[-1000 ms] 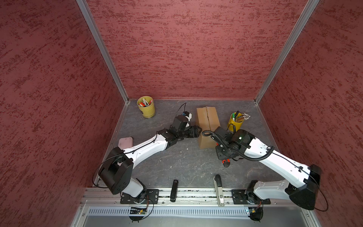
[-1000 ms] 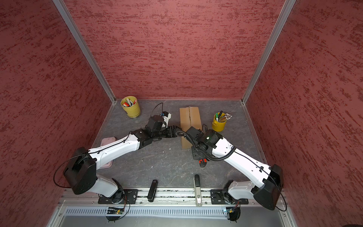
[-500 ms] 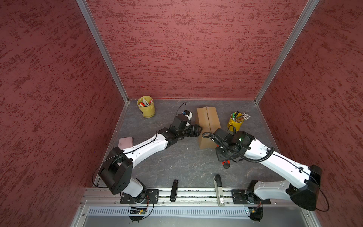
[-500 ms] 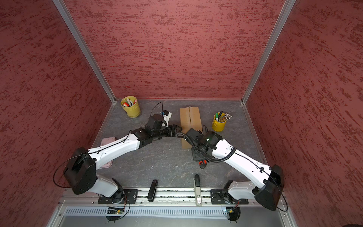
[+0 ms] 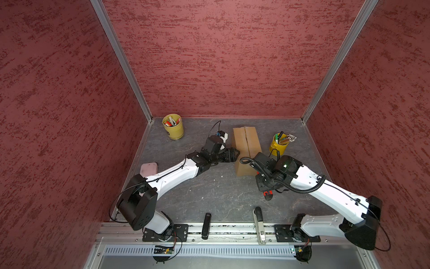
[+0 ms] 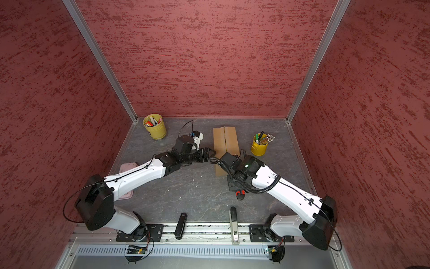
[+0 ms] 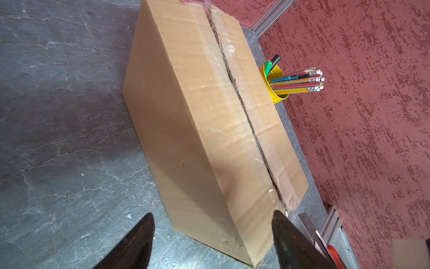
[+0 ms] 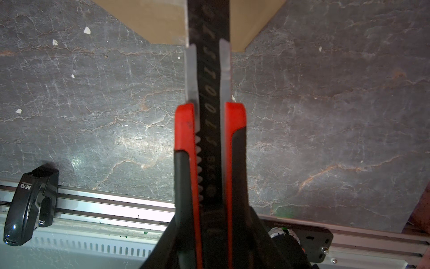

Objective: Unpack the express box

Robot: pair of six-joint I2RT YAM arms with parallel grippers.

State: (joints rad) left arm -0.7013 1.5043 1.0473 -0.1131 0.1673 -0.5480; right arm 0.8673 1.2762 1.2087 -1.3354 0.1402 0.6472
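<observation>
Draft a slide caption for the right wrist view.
Right gripper shut on a red-and-black utility knife, blade extended toward the express box; black stapler across the front rail.

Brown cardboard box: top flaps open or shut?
Shut: the brown cardboard box has both flaps lying flat, meeting at its centre seam.

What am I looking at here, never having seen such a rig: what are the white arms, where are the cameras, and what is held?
Two white robot arms stand at the near edge of a grey table. Both top views look down from one camera head; each wrist view comes from a camera on an arm. The left tool is open, empty, beside the express box, whose flaps lie shut. The right tool grips a red-and-black utility knife, blade toward the box. Two yellow pen cups and a black stapler stand nearby.
</observation>
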